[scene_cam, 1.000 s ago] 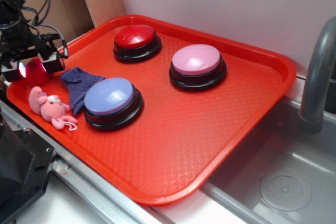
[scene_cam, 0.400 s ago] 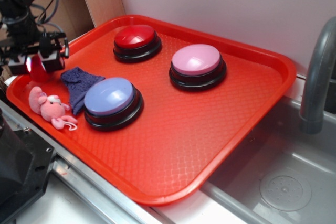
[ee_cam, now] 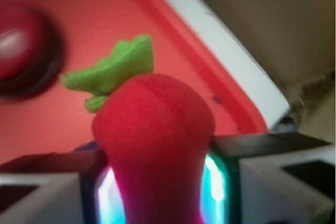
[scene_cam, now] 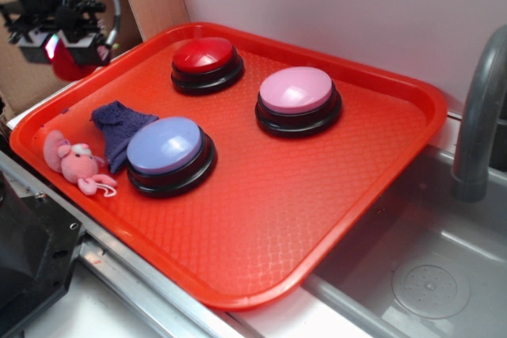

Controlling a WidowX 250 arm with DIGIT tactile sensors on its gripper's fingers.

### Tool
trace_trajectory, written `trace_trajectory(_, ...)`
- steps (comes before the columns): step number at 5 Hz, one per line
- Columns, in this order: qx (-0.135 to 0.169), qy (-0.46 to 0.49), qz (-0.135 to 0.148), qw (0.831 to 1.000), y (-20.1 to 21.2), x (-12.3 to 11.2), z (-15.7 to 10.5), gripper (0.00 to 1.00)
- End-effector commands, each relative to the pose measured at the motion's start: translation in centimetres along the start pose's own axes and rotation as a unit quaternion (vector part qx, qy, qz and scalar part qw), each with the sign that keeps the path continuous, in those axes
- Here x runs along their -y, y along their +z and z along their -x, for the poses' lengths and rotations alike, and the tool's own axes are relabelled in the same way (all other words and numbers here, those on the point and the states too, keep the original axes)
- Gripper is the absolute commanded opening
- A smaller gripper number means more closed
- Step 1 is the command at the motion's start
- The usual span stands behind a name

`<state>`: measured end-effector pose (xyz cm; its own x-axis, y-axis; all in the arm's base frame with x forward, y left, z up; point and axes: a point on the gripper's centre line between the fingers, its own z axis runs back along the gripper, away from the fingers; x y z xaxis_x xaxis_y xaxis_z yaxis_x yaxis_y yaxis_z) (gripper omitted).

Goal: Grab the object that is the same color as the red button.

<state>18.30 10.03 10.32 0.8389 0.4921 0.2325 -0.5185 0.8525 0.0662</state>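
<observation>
The object, a fuzzy red plush ball (ee_cam: 157, 140) with a green stem (ee_cam: 113, 72), fills the wrist view, squeezed between the two lit pads. In the exterior view my gripper (scene_cam: 67, 49) hangs above the tray's far left corner, shut on the red plush ball (scene_cam: 70, 65), well clear of the tray surface. The red button (scene_cam: 204, 55) with its black base stands at the back of the tray, to the right of the gripper; it shows blurred at the left in the wrist view (ee_cam: 16, 51).
On the red tray (scene_cam: 277, 219) stand a lavender-blue button (scene_cam: 165, 145) and a pink button (scene_cam: 296, 89). A purple-blue cloth (scene_cam: 119, 126) and a pink plush animal (scene_cam: 75, 164) lie near the left edge. A sink (scene_cam: 428, 275) and grey faucet (scene_cam: 479, 108) are at right.
The gripper has risen from just above the tray's left edge to well above it, carrying the red plush ball up and slightly back. Everything else stays put.
</observation>
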Motion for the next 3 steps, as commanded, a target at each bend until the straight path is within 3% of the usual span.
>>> trace_trajectory(1,0.017,-0.128,0.070,0.989,7.0,6.0,2.5,0.00)
trace_trajectory(3,0.014,-0.171,0.079,0.982,7.4,7.7,5.0,0.00)
